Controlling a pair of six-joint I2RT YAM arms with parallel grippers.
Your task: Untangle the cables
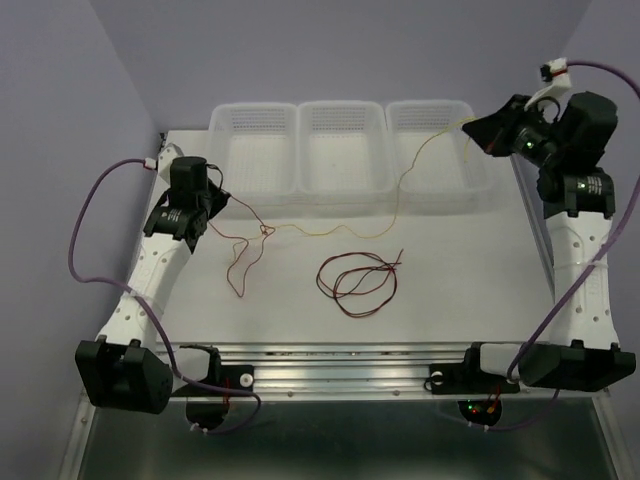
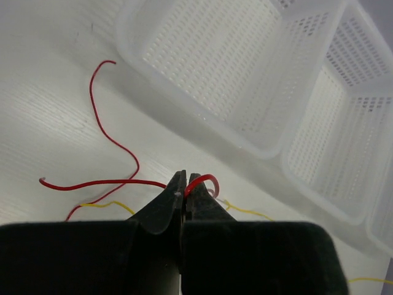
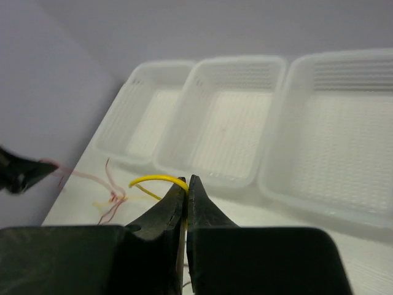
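Observation:
My left gripper (image 1: pixel 214 197) is shut on a thin red cable (image 2: pixel 110 182) at the table's left; the red cable (image 1: pixel 243 262) hangs in loops below it. My right gripper (image 1: pixel 472 126) is raised over the right basket and shut on a thin yellow cable (image 3: pixel 156 179). That yellow cable (image 1: pixel 400 185) stretches down and left to a small knot (image 1: pixel 266 231) where it meets the red one. A separate coil of red and black cables (image 1: pixel 358 280) lies loose mid-table. The left wrist view shows my left gripper (image 2: pixel 185 180), the right wrist view my right gripper (image 3: pixel 186 182).
Three white mesh baskets stand in a row at the back: left (image 1: pixel 252 150), middle (image 1: pixel 343 145) and right (image 1: pixel 440 160). A metal rail (image 1: pixel 330 365) runs along the table's near edge. Purple walls close in at the left and back.

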